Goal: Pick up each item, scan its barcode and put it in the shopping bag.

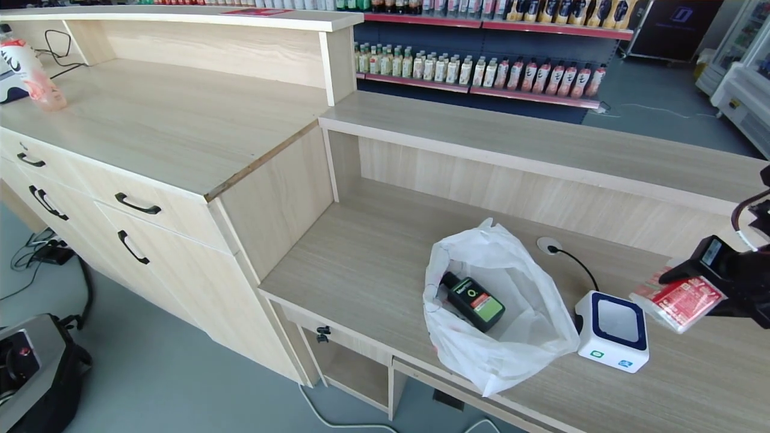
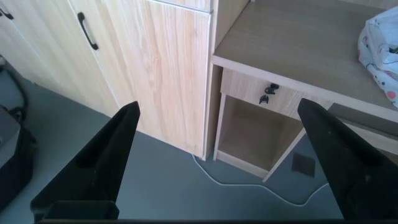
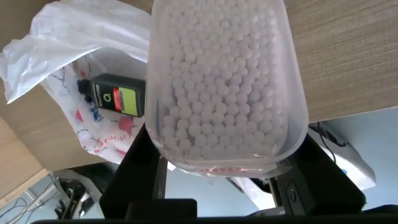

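Observation:
My right gripper (image 1: 710, 282) is shut on a clear tub of cotton swabs (image 1: 677, 299) with a red label, held tilted in the air just right of the white and blue barcode scanner (image 1: 612, 331). In the right wrist view the tub (image 3: 224, 87) sits between the black fingers (image 3: 140, 168). The white shopping bag (image 1: 529, 325) lies open on the low counter left of the scanner, with a dark bottle with a green label (image 1: 475, 300) inside; bag (image 3: 68, 37) and bottle (image 3: 118, 98) appear left of the tub. My left gripper (image 2: 217, 155) hangs open over the floor beside the counter front.
A pink bottle (image 1: 30, 66) stands far left on the higher counter (image 1: 168, 120). A black cable runs from a grommet (image 1: 548, 245) to the scanner. A raised ledge (image 1: 541, 144) backs the low counter. A keyed drawer (image 2: 268, 93) is under its edge. A black bag (image 1: 30, 361) lies on the floor.

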